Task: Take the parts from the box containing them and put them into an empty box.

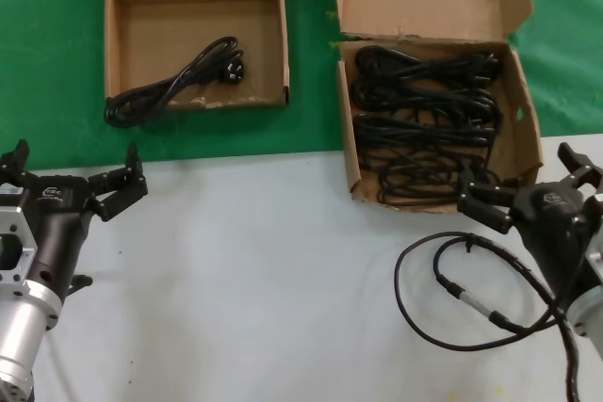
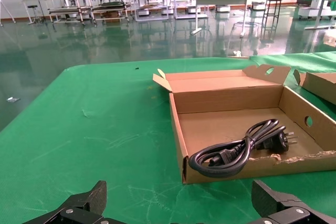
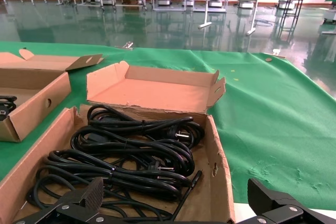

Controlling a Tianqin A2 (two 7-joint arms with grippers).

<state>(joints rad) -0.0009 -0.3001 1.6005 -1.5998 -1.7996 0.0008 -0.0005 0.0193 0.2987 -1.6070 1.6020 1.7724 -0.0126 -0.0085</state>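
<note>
Black power cords lie stacked as looped bundles in the longer cardboard box w/ the tall lid flap, on my right; approx four bundles, hard to count. One cord already sits in the squarish box on my left, its far loop draped over the front corner.

My right gripper hangs just at the near edge of the full box, fingers spread wide, holding nothing. Left gripper waits over the white bench, near the squarish box, fingers wide apart too, empty.

Next grab, I reckon: go for the nearest bundle, pinch across the whole loop mid-length so strands lift together, not one strand. Lift straight up, slowly, since neighbours look tangled. Ignore the thicker cable w/ silver-banded connector on the bench by my right arm.
</note>
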